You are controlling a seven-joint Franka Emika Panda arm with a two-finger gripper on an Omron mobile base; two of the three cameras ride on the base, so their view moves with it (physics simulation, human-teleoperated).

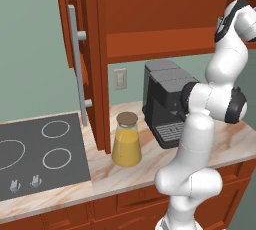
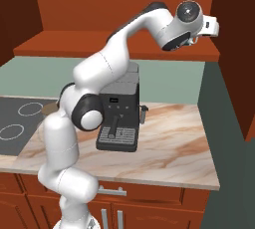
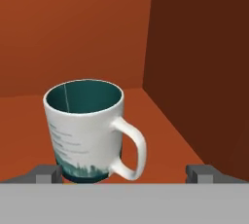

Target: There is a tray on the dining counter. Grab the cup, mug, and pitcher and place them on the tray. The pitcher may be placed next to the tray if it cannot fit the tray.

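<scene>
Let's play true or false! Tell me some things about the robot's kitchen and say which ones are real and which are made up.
1. The mug stands upright inside a reddish-brown cabinet. True.
2. The hand is squeezing the mug. False: its fingers are spread wide open, with the mug standing ahead of them.
3. The pitcher has a brown lid and orange-yellow liquid. True.
4. The pitcher lies tipped over on the stovetop. False: it stands upright on the marbled counter beside the stovetop.
5. A dark coffee machine sits on the counter. True.
</scene>
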